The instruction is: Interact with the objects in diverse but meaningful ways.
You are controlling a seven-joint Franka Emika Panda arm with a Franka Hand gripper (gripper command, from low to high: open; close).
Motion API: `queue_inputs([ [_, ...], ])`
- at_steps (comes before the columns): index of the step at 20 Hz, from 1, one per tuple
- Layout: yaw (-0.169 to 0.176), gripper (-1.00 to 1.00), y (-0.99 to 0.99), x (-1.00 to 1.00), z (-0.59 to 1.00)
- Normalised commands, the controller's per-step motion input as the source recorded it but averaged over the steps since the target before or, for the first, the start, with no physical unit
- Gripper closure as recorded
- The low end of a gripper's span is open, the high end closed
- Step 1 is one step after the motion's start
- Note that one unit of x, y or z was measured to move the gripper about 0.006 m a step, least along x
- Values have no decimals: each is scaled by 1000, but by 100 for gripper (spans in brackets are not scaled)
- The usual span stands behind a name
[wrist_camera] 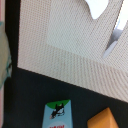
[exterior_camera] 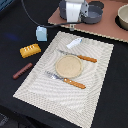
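- Black cloth covers the tabletop (exterior_camera: 10, 45), and a pale woven placemat (exterior_camera: 95, 87) lies on it in the exterior view.
- The round tan plate (exterior_camera: 68, 65) sits mid-mat, with the knife (exterior_camera: 80, 57) just beyond it at 12 o'clock and the fork (exterior_camera: 67, 80) just before it at 6 o'clock, both orange-handled.
- The silver fish (exterior_camera: 74, 43) lies on the mat's far edge, at 12 o'clock from the plate.
- The pale blue carton (exterior_camera: 41, 33) stands upright off the mat at 10 o'clock from the plate; in the wrist view it appears on the black cloth near the mat's edge.
- The ridged yellow-orange loaf (exterior_camera: 30, 50) lies at 9 o'clock from the plate, off the mat, near the carton.
- The red-brown sausage (exterior_camera: 22, 70) lies at 8 o'clock, beside the mat's edge, apart from the loaf.
- The grey pan (exterior_camera: 93, 14) rests on the tan board (exterior_camera: 107, 31) at the far side, partly hidden by the arm.
- The hand (exterior_camera: 72, 26) hangs above the mat's far edge, between carton and fish, touching nothing visible; how far open it is I cannot tell, as the wrist view shows only blurred pale fingers.
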Motion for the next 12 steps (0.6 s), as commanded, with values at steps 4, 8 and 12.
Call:
queue_inputs([
  [4,57,-100,0,159,-283],
  [8,67,-100,28,109,-284],
  [12,118,-100,0,49,-321],
])
